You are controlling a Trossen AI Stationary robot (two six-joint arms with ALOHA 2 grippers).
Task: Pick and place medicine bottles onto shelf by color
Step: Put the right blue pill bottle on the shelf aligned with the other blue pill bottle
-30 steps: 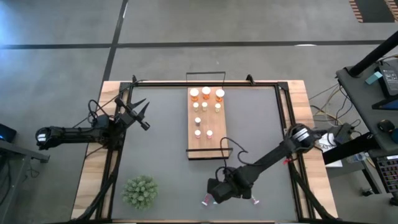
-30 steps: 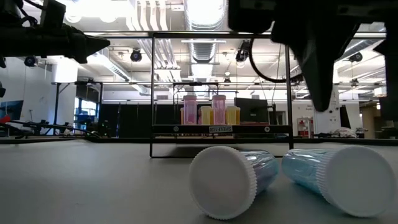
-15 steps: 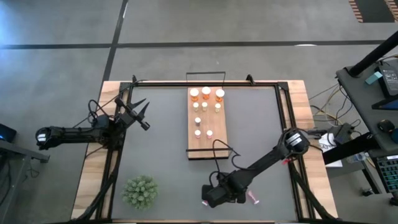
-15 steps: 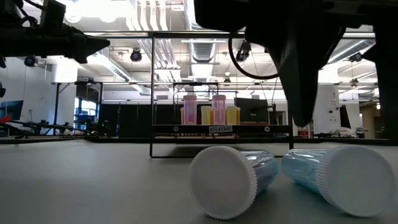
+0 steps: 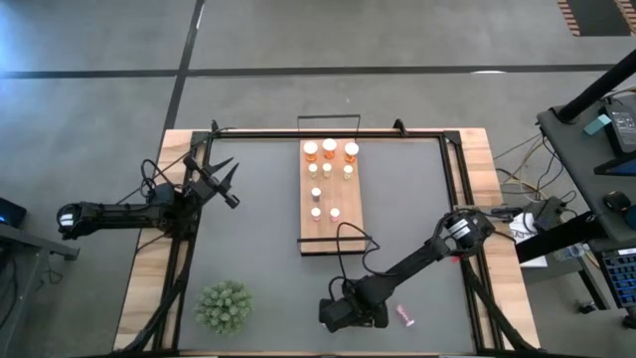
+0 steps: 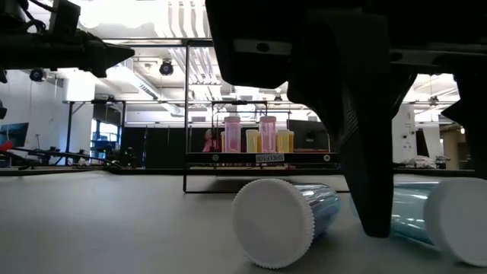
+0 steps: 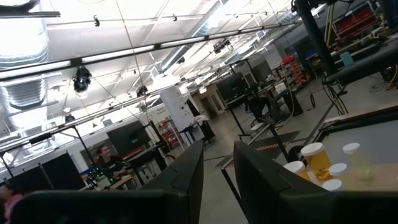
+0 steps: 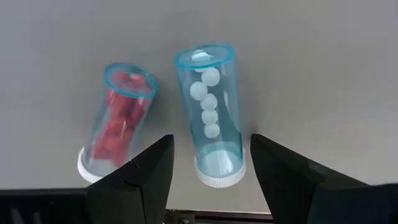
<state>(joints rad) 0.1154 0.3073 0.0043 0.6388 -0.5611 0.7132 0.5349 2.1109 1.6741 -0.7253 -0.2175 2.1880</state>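
Observation:
Three medicine bottles lie on their sides near the table's near edge, two with white caps toward that edge: one with white balls (image 8: 210, 118), one with red contents (image 8: 119, 121) (image 5: 405, 316). My right gripper (image 8: 211, 144) (image 5: 343, 316) hangs open above those two, pointing steeply down. Its fingers stand on either side of the white-ball bottle's cap end without touching it, and it hides that bottle in the high view. The low view shows both caps (image 6: 272, 222) (image 6: 456, 228). The shelf (image 5: 343, 234) carries several upright bottles (image 5: 329, 149). My left gripper (image 5: 227, 189) (image 7: 217, 155) waits open at the table's left.
A green spiky plant (image 5: 224, 306) stands at the near left. The shelf's black wire frame (image 6: 186, 114) rises behind the lying bottles. A black rail (image 5: 328, 133) borders the grey tabletop. A person (image 7: 102, 155) shows in the room beyond.
My right gripper has gone down and toward the table's near left, from beside the lying bottles to over two of them, and stayed open. It now covers two bottles in the high view. The white-ball bottle has shifted a little to the right.

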